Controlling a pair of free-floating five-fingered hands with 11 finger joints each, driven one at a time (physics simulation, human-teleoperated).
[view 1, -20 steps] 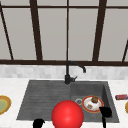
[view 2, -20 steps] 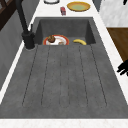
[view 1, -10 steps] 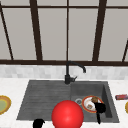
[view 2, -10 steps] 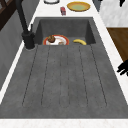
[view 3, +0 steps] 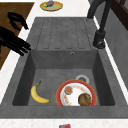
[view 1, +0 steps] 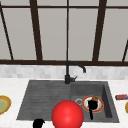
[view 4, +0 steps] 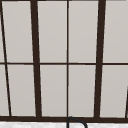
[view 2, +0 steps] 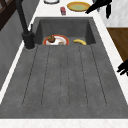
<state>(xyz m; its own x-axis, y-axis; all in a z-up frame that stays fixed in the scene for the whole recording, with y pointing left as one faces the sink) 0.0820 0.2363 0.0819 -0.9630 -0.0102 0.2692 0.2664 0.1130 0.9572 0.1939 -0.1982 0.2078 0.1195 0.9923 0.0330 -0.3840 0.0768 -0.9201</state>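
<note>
My right hand [view 1: 91,107] hovers at the front rim of the sink basin, open, with its straight fingers [view 3: 21,47] spread toward the basin. In the left side view the right hand [view 2: 98,6] is at the far end. Below it in the basin lie a red-rimmed plate [view 3: 60,93] with food scraps and a banana [view 3: 38,94]. My left hand [view 1: 38,123] hangs with curled fingers, holding nothing, off the front edge of the drainboard [view 2: 62,75]; the left hand [view 3: 17,20] is apart from everything. A large red ball [view 1: 67,115] fills the front centre of the front view.
A black faucet [view 1: 67,75] stands behind the sink. A yellow plate [view 3: 51,5] with a purple item sits on the left counter, another yellow plate [view 2: 78,6] on the right counter. A small red packet [view 1: 121,96] lies right of the basin. A window [view 4: 67,60] is behind.
In the front view my right hand has shifted a little to the left, now in front of the plate. My left hand has not moved.
</note>
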